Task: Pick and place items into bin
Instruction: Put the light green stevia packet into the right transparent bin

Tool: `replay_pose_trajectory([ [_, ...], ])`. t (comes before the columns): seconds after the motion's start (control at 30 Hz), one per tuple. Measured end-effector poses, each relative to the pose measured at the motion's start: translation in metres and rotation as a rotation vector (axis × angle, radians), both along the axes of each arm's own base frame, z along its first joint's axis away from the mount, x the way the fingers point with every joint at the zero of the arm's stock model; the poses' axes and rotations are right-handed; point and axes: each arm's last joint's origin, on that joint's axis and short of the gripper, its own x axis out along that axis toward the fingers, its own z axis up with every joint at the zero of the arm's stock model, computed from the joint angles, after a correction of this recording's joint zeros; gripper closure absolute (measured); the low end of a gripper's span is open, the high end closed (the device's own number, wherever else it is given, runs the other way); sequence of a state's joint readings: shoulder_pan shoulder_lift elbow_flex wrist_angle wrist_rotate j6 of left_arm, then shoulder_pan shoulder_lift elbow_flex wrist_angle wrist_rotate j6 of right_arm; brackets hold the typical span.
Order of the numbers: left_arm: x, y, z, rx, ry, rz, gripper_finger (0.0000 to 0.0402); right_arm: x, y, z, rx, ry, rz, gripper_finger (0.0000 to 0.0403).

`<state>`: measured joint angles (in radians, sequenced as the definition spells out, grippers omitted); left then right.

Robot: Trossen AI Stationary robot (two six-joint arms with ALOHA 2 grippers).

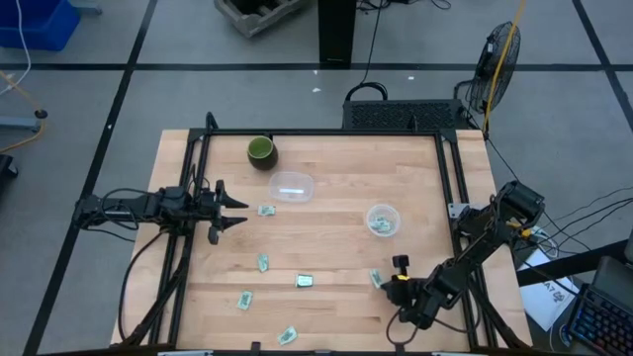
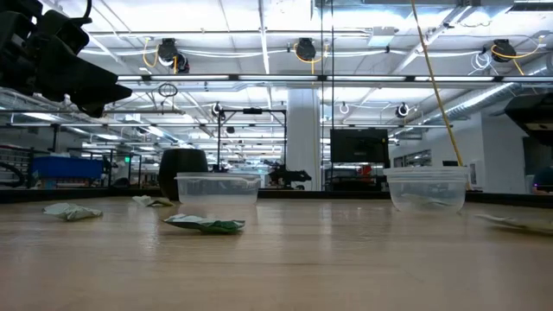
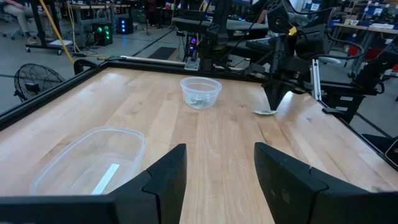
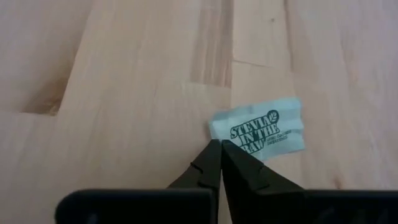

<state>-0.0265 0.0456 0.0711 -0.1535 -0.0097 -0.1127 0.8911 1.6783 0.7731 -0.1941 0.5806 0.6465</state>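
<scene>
Both arms are dark, jointed and slim, trailing black cables. The right end effector (image 1: 396,278) shows a yellow patch; the left end effector (image 1: 231,208) has broad, black, wedge-shaped fingers (image 3: 168,180).

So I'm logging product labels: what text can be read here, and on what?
"STEVIA IN THE RAW": on the packet at the right gripper's shut tips.
Smaller line beneath it: too small to read.
Other packets, both containers: nothing legible.

packet (image 4: 261,132) print: read "stevia in the raw", dark green letters with a small leaf mark
smaller line beneath: too small to be read
</scene>
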Motion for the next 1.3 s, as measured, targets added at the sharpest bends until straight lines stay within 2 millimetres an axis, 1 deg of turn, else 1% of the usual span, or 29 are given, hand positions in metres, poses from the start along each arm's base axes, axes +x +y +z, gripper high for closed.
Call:
replay_pose_trajectory([
  [0.13,0.000,0.000,0.000,0.000,0.000,0.000,0.0210,0.002,0.000,0.002,-0.026,-0.068,-0.024,0.0402],
  [0.3,0.000,0.000,0.000,0.000,0.000,0.000,0.0211,0.006,0.003,0.006,-0.044,-0.116,0.004,0.0402],
  [0.43,0.000,0.000,0.000,0.000,0.000,0.000,0.0211,0.010,0.004,0.010,-0.091,-0.166,-0.013,0.0402],
  [0.6,0.000,0.000,0.000,0.000,0.000,0.000,0.0210,0.011,0.000,0.017,-0.163,-0.267,-0.080,0.0403],
  [0.73,0.000,0.000,0.000,0.000,0.000,0.000,0.0210,0.011,-0.006,0.030,-0.257,-0.408,-0.175,0.0403],
  [0.83,0.000,0.000,0.000,0.000,0.000,0.000,0.0210,0.013,-0.014,0.043,-0.316,-0.532,-0.286,0.0403],
  [0.93,0.000,0.000,0.000,0.000,0.000,0.000,0.0211,0.020,-0.027,0.055,-0.312,-0.570,-0.371,0.0403],
  [1.1,0.000,0.000,0.000,0.000,0.000,0.000,0.0210,0.033,-0.053,0.063,-0.298,-0.545,-0.476,0.0403],
  [1.2,0.000,0.000,0.000,0.000,0.000,0.000,0.0211,0.037,-0.067,0.062,-0.222,-0.469,-0.516,0.0403],
  [1.3,0.000,0.000,0.000,0.000,0.000,0.000,0.0211,0.036,-0.079,0.058,-0.165,-0.409,-0.583,0.0403],
])
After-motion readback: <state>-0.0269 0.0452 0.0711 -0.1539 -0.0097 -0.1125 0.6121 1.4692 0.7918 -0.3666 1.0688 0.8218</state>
